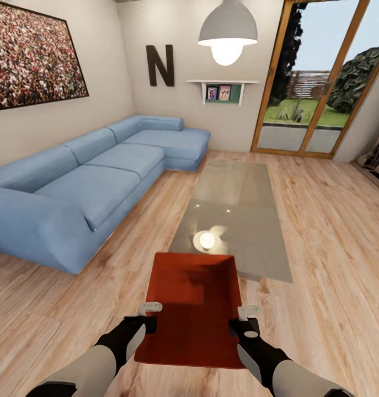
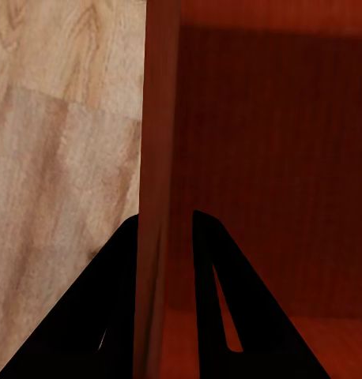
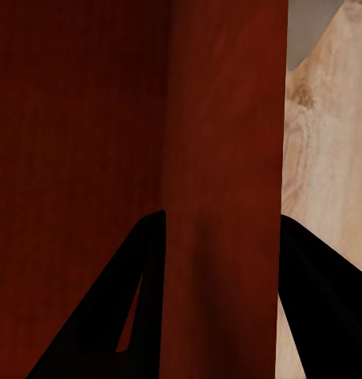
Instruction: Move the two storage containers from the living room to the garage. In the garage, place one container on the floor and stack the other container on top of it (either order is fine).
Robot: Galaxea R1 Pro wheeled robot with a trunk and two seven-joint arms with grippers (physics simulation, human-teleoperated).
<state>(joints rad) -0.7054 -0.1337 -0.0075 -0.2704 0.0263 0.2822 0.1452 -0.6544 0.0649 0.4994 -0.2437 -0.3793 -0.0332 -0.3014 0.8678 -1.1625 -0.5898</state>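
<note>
Count, head view: one orange-red storage container [image 1: 192,309]; two claws, left claw [image 1: 149,315] and right claw [image 1: 245,321]; one blue sofa [image 1: 95,182]; one glass coffee table [image 1: 233,209]; one pendant lamp [image 1: 227,30]; one letter N [image 1: 160,65]; apparently two small pictures on one wall shelf [image 1: 222,84].

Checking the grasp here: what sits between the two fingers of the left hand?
The storage container's side wall stands between the left hand's fingers, shown in the left wrist view.
</note>
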